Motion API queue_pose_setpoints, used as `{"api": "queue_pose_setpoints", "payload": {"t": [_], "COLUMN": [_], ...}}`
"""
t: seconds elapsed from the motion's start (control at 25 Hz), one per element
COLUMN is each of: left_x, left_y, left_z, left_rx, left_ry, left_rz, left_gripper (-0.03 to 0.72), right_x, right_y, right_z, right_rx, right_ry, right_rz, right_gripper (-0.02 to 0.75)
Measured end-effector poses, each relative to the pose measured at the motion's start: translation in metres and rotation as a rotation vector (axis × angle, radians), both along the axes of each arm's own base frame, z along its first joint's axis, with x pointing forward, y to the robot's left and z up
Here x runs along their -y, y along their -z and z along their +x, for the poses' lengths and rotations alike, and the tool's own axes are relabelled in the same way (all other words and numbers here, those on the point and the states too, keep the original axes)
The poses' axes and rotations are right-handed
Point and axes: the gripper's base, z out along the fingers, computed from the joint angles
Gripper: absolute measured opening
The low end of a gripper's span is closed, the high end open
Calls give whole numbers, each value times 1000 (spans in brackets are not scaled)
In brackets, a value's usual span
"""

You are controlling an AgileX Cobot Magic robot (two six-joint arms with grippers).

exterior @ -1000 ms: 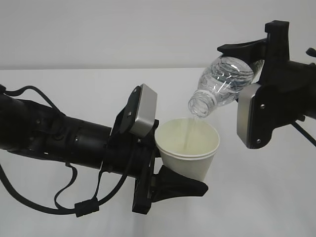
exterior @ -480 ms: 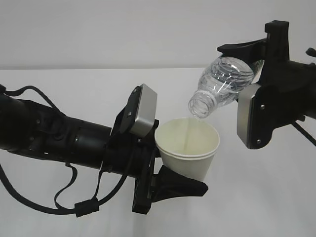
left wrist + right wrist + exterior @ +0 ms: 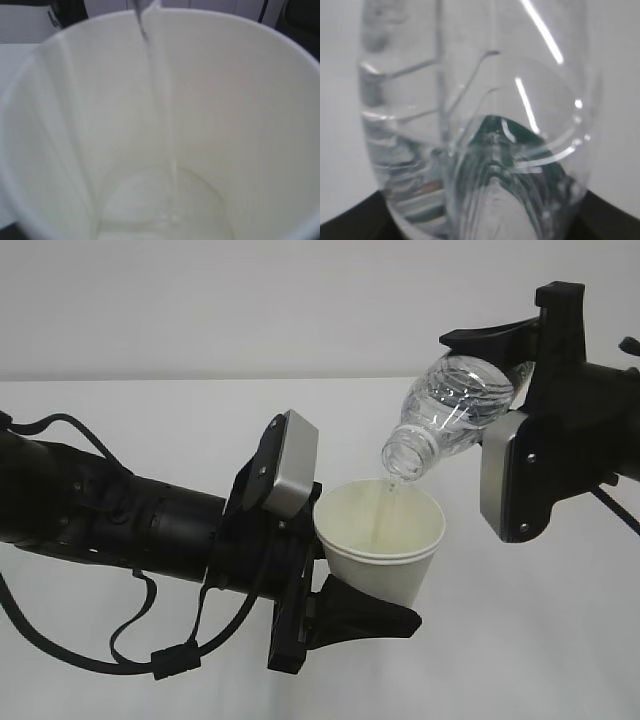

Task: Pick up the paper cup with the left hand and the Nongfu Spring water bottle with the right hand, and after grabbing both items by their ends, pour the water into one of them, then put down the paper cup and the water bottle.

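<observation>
Nothing much has moved; water keeps running. From outside, the left claw (image 3: 345, 575) holds the paper cup (image 3: 380, 540) above the tabletop (image 3: 150, 400), and the right claw (image 3: 515, 390) grips the tipped water bottle (image 3: 450, 410). The left wrist view shows a thin stream landing inside the cup. The right wrist view shows only the bottle's clear body. Pouring looks unfinished.
</observation>
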Motion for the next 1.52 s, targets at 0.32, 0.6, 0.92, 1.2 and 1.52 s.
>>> {"api": "queue_pose_setpoints", "payload": {"t": [0.32, 0.6, 0.92, 1.2, 1.52], "left_x": [0, 0, 0, 0, 0], "left_y": [0, 0, 0, 0, 0], "left_z": [0, 0, 0, 0, 0], "left_rx": [0, 0, 0, 0, 0], "left_ry": [0, 0, 0, -1, -1], "left_rz": [0, 0, 0, 1, 1], "left_gripper": [449, 448, 448, 447, 447], "right_x": [0, 0, 0, 0, 0], "right_y": [0, 0, -1, -1, -1], "right_z": [0, 0, 0, 0, 0], "right_rx": [2, 3, 7, 7, 14], "right_ry": [-1, -1, -3, -3, -6], "right_rz": [0, -2, 1, 1, -4], "right_gripper": [468, 468, 468, 468, 468]}}
